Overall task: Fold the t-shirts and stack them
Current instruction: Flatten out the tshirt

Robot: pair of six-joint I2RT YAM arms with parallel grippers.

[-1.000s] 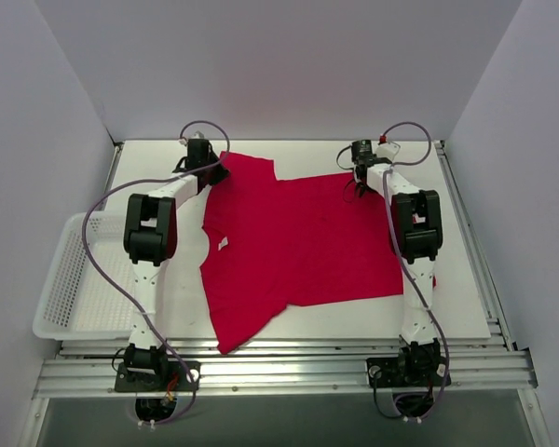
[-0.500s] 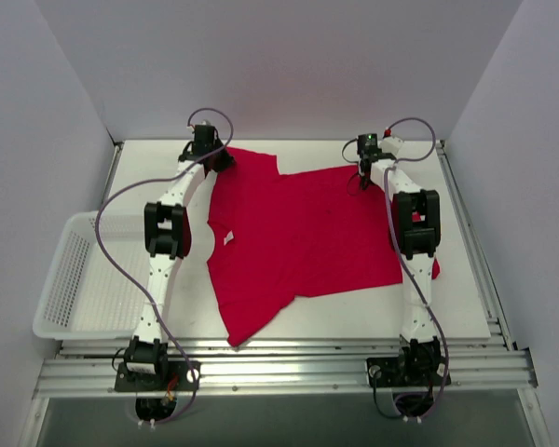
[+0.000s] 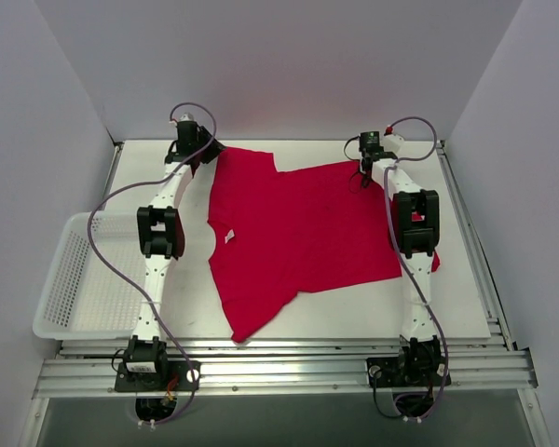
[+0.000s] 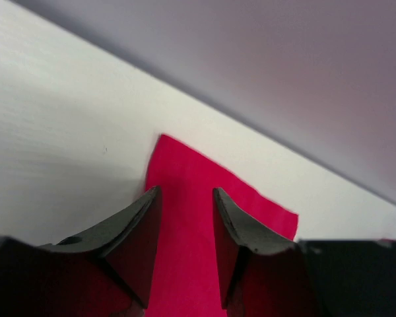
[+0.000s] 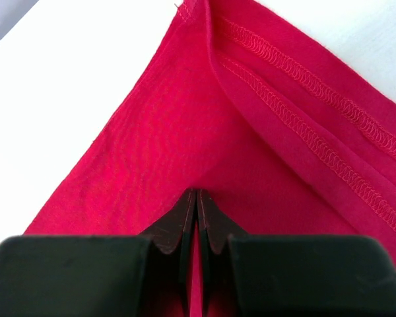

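Shirt [image 3: 298, 233]: flat on the bench [image 3: 466, 261]; soft, light, limp, I judge.
Hold: corners, or it sags.
Right pincer [image 5: 196, 195]: pressed together, pinching my far hem corner.
Left pincer [image 4: 186, 195]: spread over the far sleeve.

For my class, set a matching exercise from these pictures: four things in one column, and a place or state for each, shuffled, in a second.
Things
1. t-shirt
2. basket
3. left gripper
4. right gripper

Place or state
A. fingers apart over a far corner of red cloth
B. pinched shut on red cloth
C. white mesh, at the left edge of the table
D. spread out, mid-table

Pairs: 1-D, 2-C, 3-A, 4-B
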